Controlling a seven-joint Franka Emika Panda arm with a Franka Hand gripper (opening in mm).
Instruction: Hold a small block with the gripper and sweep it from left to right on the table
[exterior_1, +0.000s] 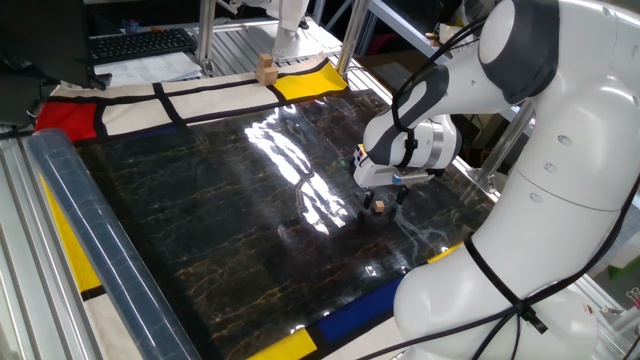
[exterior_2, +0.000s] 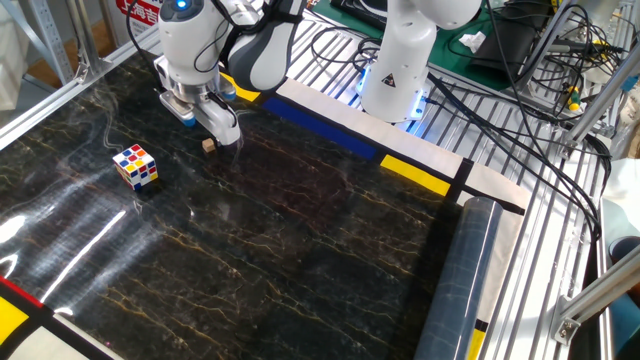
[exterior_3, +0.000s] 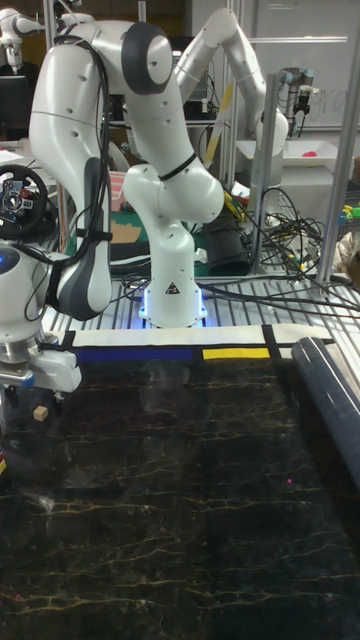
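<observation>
The small block (exterior_1: 379, 206) is a tiny tan cube lying on the black marble table (exterior_1: 220, 220) near its right edge. My gripper (exterior_1: 384, 201) hangs low over it, open, with one dark finger on each side of the cube and a gap to both. In the other fixed view the block (exterior_2: 208, 145) sits just at the tip of the gripper (exterior_2: 216, 133), on the table (exterior_2: 300, 230). The tall view shows the block (exterior_3: 41, 412) at the far left, under the white hand of the gripper (exterior_3: 22, 392).
A multicoloured puzzle cube (exterior_2: 135, 166) rests a short way from the small block. A larger tan wooden block (exterior_1: 265, 68) stands on the far border. A clear rolled tube (exterior_1: 90, 230) lies along one table edge. A second white arm's base (exterior_2: 400, 60) stands behind the border.
</observation>
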